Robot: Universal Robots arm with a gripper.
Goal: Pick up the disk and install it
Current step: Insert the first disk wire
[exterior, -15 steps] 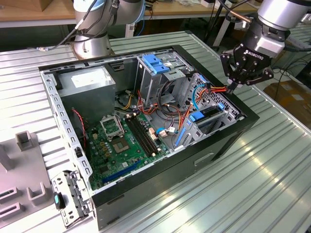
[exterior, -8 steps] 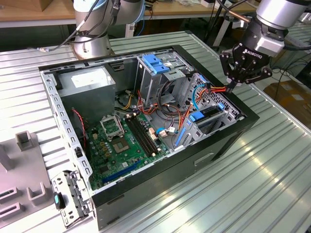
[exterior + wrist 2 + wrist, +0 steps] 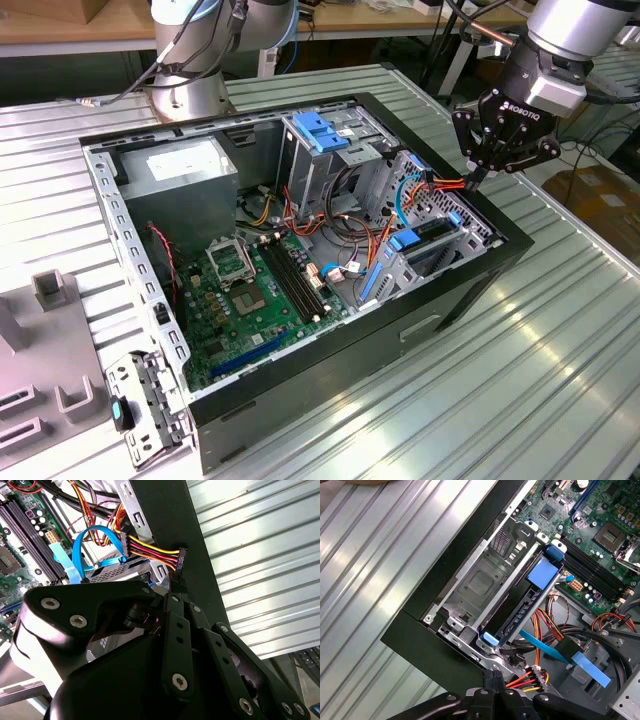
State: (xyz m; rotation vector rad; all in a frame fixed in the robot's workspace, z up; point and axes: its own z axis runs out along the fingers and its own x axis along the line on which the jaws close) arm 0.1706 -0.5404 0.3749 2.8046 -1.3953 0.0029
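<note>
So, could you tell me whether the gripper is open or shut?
Shut: in the second wrist view the gripper pinches the black plug at the end of the coloured wires.

Bright light glares off the ribbed table [image 3: 560, 340]; shadow lies inside the case [image 3: 330, 405].

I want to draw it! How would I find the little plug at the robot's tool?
Find the open computer case and look at the metal drive cage on the exterior view's right. There the tool pinches a small black plug. It ends a flat fan of red, yellow, orange and black wires; the cable beside it is blue.
</note>
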